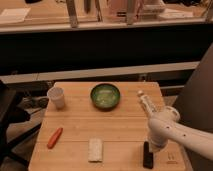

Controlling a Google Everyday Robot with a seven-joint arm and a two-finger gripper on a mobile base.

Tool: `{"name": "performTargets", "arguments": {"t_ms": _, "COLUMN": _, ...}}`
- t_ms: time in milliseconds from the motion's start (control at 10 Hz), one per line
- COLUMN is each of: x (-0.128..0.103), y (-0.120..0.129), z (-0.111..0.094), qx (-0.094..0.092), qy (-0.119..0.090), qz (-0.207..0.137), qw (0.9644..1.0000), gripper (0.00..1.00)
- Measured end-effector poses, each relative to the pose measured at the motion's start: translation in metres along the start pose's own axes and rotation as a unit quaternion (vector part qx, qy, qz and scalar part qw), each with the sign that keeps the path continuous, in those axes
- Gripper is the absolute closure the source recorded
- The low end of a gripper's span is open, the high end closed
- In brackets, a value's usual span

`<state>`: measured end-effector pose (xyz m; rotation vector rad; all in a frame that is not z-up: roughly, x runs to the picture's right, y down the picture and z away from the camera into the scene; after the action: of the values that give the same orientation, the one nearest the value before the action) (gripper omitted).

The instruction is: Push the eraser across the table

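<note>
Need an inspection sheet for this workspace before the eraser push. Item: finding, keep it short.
Surface: wooden table, plank strips visible.
Job's things: black eraser flat near the front right edge.
Clutter: white cup, green bowl, white tube, pale pad, orange object.
Grippers: pincer at the eraser's right side, on the white arm.
Cables: nothing seen.
Surroundings: counter behind the table.

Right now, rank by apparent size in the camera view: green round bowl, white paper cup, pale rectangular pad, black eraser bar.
1. Green round bowl
2. White paper cup
3. Pale rectangular pad
4. Black eraser bar, the gripper at its right side
Cup versus pad is unsure: pad sits nearer.
</note>
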<state>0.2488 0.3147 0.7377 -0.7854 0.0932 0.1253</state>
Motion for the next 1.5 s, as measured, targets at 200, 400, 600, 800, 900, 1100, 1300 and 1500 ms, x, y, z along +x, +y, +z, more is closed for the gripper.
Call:
{"name": "performTargets", "arguments": {"t_ms": 200, "x": -0.007, "y": -0.001, "z": 0.001, "qx": 0.0, "qy": 0.004, "qz": -0.003, "qw": 1.0, "gripper": 0.99}}
{"name": "performTargets", "arguments": {"t_ms": 400, "x": -0.008, "y": 0.0, "z": -0.001, "qx": -0.002, "qy": 0.004, "qz": -0.003, "qw": 1.0, "gripper": 0.99}}
{"name": "performTargets", "arguments": {"t_ms": 600, "x": -0.008, "y": 0.0, "z": -0.001, "qx": -0.002, "qy": 0.004, "qz": -0.004, "qw": 1.0, "gripper": 0.99}}
{"name": "performTargets", "arguments": {"t_ms": 800, "x": -0.012, "y": -0.002, "z": 0.001, "qx": -0.001, "qy": 0.01, "qz": -0.008, "qw": 0.9999, "gripper": 0.99}}
{"name": "performTargets", "arguments": {"t_ms": 900, "x": -0.018, "y": -0.004, "z": 0.002, "qx": 0.0, "qy": 0.012, "qz": -0.01, "qw": 0.9999, "gripper": 0.99}}
{"name": "performTargets", "arguments": {"t_ms": 1100, "x": -0.017, "y": -0.002, "z": -0.001, "qx": -0.001, "qy": 0.011, "qz": -0.007, "qw": 0.9999, "gripper": 0.99}}
{"name": "performTargets", "arguments": {"t_ms": 1300, "x": -0.018, "y": -0.003, "z": -0.002, "qx": -0.001, "qy": 0.011, "qz": -0.01, "qw": 0.9999, "gripper": 0.99}}
{"name": "performTargets", "arguments": {"t_ms": 1500, "x": -0.026, "y": -0.006, "z": 0.001, "qx": 0.001, "qy": 0.018, "qz": -0.014, "qw": 0.9997, "gripper": 0.99}}
